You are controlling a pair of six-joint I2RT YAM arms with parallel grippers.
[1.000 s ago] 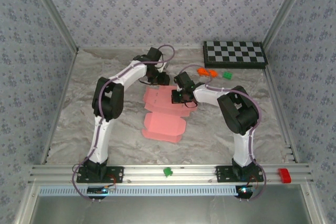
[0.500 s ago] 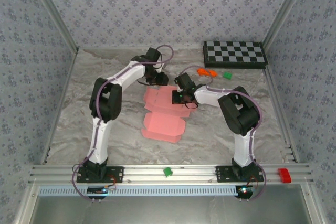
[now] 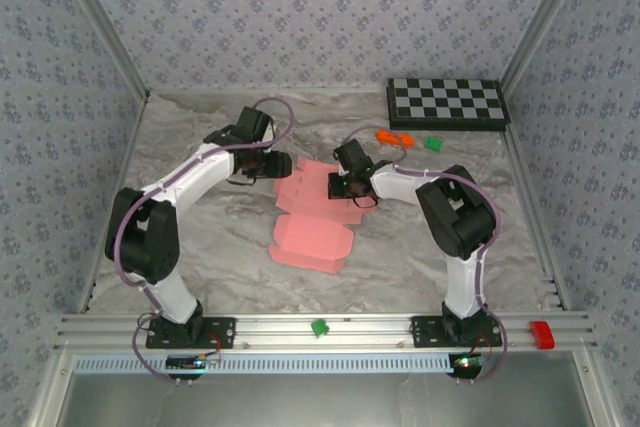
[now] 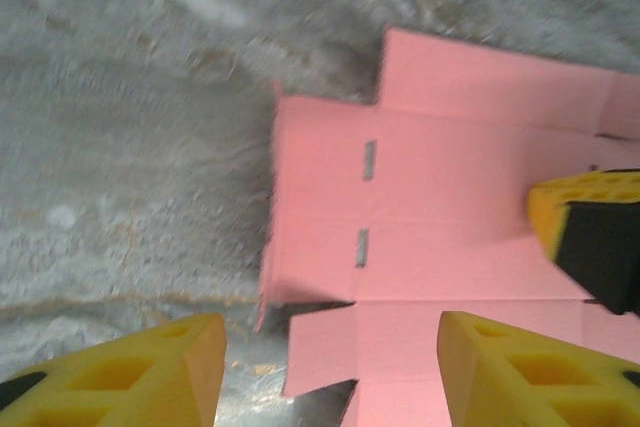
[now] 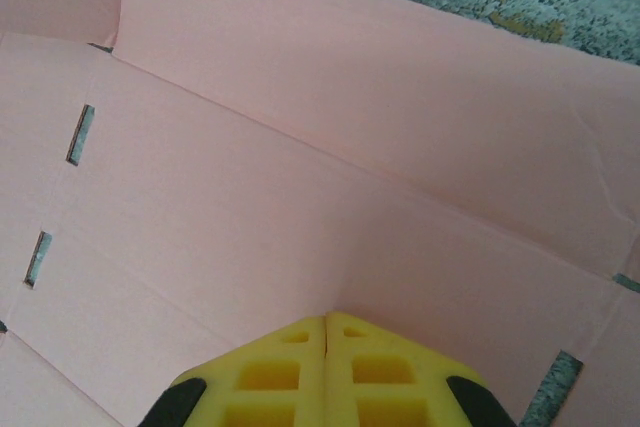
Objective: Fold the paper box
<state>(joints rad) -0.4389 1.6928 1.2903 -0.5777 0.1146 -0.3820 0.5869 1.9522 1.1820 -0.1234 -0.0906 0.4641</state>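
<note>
While the paper box [image 3: 310,222] lies spread out on the marble table [image 3: 200,237] in the top view, the left gripper [image 3: 272,165] hangs at its far-left corner and the right gripper [image 3: 346,187] over its far part. From the left wrist, that gripper's fingers [image 4: 150,367] stand apart and empty above the sheet's edge. From the right wrist, the fingertips [image 5: 290,347] are pressed together, touching the pink card.

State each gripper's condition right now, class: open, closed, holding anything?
Left gripper: open, holding nothing.
Right gripper: closed, empty, tips over the paper box.
</note>
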